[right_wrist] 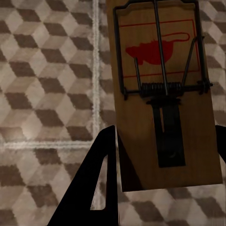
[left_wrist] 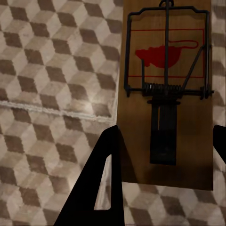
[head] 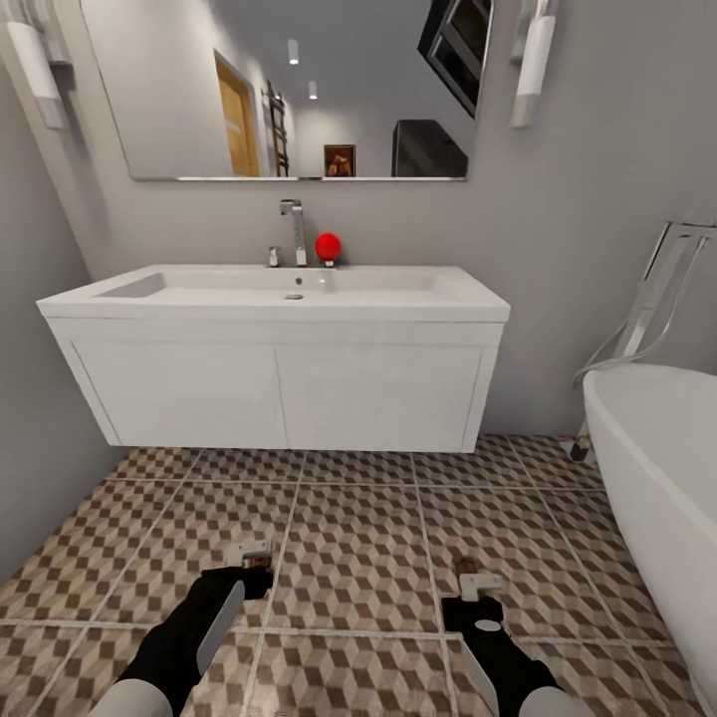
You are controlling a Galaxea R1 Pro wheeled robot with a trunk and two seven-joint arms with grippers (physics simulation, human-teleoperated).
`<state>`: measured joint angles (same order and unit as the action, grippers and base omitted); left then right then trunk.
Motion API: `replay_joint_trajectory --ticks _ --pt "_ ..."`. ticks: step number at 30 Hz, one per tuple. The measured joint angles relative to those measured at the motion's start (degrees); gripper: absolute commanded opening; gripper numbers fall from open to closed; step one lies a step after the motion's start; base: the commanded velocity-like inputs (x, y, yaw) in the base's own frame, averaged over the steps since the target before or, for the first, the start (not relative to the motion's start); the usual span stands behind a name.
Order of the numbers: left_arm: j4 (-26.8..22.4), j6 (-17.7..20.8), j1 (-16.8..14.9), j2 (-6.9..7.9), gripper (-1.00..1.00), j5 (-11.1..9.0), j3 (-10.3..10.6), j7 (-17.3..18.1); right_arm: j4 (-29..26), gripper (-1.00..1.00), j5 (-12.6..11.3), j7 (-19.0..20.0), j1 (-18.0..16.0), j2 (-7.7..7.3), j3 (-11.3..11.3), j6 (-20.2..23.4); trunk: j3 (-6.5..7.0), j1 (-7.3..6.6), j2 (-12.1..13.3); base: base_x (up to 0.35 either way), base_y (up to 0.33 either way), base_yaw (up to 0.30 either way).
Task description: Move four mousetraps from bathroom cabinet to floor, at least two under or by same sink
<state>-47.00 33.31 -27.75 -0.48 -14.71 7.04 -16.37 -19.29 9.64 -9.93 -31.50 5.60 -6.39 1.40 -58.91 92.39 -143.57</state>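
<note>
While facing the sink (head: 274, 289), I count two mousetraps: left gripper (left_wrist: 162, 155) clamps one mousetrap (left_wrist: 165, 94), right gripper (right_wrist: 165, 155) clamps another (right_wrist: 162, 94), above the bathroom floor (head: 358, 538).

Home bathroom, white sink (head: 279, 289) under mirror (head: 289, 90), bathtub (head: 657, 458), cube-patterned tiled floor (head: 358, 538)

Head view: looking forward and down from above both arms, square-on to the sink (head: 274, 289) and its vanity, with the bathroom floor (head: 358, 528) filling the lower half.
Left wrist view: tight in, peering along the left gripper (left_wrist: 165, 155) down at the tiles, a mousetrap (left_wrist: 165, 94) filling the frame's right half.
Right wrist view: same close downward look along the right gripper (right_wrist: 165, 160), another mousetrap (right_wrist: 162, 94) right before the lens.
Shared ground: the cube-patterned floor appears in all three; each wrist's trap shows small at the arm tips in the head view.
</note>
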Motion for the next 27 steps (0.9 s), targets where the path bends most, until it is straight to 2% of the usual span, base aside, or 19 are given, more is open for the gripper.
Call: replay_joint_trajectory --ticks 6,12,16,27 --pt "0.19 0.00 0.00 0.01 -1.00 0.00 0.04 0.01 0.20 -1.00 0.89 0.01 -0.03 0.28 0.12 -0.59 -1.33 0.15 -0.08 0.000 0.000 0.000" --pt "0.22 0.00 0.00 0.08 -1.00 0.12 0.08 0.01 0.16 -1.00 4.15 0.00 -0.03 0.42 0.02 -0.45 -2.66 0.31 -0.16 0.000 0.000 0.000" --pt "0.22 0.00 0.00 0.09 -1.00 0.33 0.08 0.01 0.16 -1.00 5.12 -0.01 -0.03 0.47 -0.06 -0.45 -3.55 0.41 -0.22 0.000 0.000 0.000" --pt "0.06 -0.07 0.00 -0.01 -1.00 0.61 0.09 0.01 0.01 -1.00 5.55 -0.36 -0.03 0.49 -0.06 -0.64 -5.99 0.70 -0.36 0.000 0.000 0.000"
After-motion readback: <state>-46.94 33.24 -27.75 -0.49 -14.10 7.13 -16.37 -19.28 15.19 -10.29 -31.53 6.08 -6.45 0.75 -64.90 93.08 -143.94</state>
